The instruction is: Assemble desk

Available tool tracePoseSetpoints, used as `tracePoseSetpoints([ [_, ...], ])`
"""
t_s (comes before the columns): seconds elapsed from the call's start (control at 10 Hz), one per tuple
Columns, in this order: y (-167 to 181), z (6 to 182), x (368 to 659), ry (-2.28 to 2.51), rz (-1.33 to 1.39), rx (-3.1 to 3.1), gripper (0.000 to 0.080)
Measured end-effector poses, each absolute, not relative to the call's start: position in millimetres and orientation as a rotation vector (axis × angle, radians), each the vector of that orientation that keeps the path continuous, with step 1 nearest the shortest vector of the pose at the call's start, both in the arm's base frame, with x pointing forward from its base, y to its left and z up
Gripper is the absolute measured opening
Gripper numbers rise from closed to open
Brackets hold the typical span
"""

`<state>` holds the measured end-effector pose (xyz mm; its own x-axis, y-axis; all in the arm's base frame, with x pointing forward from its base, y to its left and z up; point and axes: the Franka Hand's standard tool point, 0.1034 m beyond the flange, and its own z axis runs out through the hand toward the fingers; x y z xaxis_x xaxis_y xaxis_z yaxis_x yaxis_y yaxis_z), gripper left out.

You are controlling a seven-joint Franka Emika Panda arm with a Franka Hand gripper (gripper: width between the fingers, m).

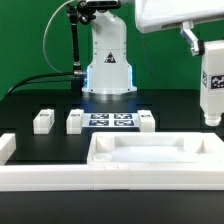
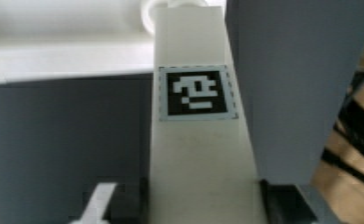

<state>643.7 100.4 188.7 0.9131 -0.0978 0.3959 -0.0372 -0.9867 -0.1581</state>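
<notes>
At upper right, gripper [image 1: 205,50] clamps one leg [image 1: 211,85] above tabletop [image 1: 150,150]; three legs [image 1: 75,121] lie loose mid-frame, none fitted yet.

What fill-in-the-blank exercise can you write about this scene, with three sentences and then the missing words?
1. The gripper is shut on ___ leg post, which it holds in the air above the table.
2. ___ loose leg posts lie on the table beyond the tabletop panel.
3. The marker board lies ___ two of the loose leg posts.
Missing words: one; three; between.
</notes>
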Motion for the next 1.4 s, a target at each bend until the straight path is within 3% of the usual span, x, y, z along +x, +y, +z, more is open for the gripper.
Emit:
tracePoseSetpoints([
  [0.3, 80, 181.9, 653, -0.004, -0.678, -2.956, 0.0289],
  [0.9, 87, 175.3, 658, 0.045, -0.703, -2.927, 0.0289],
  [1.4, 111, 161.8, 638, -0.049, -0.809, -2.931, 0.0290],
])
